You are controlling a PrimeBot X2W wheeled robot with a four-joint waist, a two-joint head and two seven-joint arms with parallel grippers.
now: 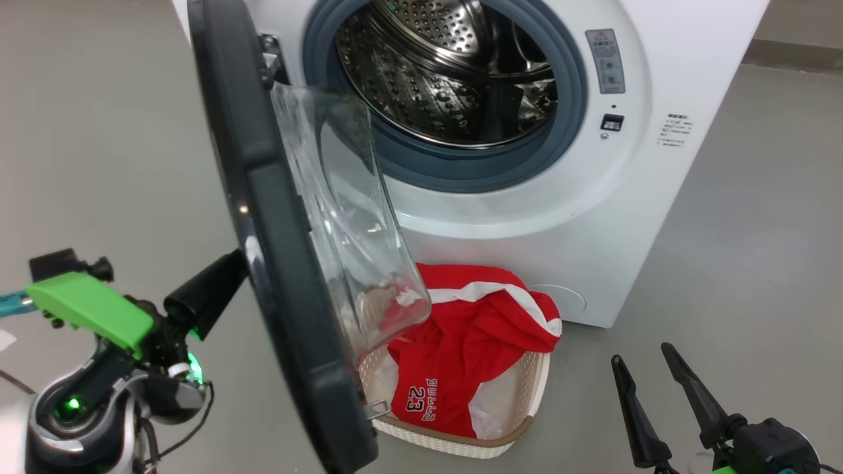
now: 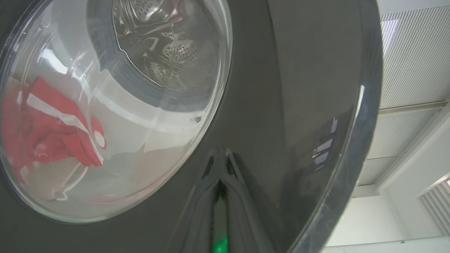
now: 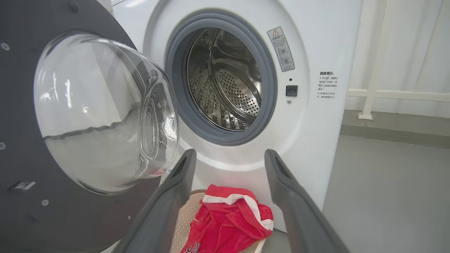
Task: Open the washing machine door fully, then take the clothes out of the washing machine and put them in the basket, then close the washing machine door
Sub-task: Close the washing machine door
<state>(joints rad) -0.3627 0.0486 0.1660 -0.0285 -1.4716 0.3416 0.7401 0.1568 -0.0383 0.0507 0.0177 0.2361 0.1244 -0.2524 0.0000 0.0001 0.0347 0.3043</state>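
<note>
— On the floor at the foot of the washing machine (image 1: pixel 593 217), what does the basket (image 1: pixel 535 395) hold?
— The clothes (image 1: pixel 474 349): a red heap with white stripes and "BULLS 23" printed in black, spilling over the right rim. The basket itself is cream, perforated and brown-rimmed.
— And the grippers?
— The right gripper (image 1: pixel 640 353) hangs nearer us, to the basket's right, fingers spread wide and empty. The left gripper (image 1: pixel 234 263) is pinched closed on nothing, its tips against the outer face of the washing machine door (image 1: pixel 276 250).
— How does that door look?
— It's swung out on its left hinge, black frame edge-on, with the clear glass bowl (image 1: pixel 349 217) bulging above the basket's left end.
— And behind it?
— The white machine front, where a grey gasket (image 1: pixel 474 168) rings a drum (image 1: pixel 448 72) of bare perforated steel.
</note>
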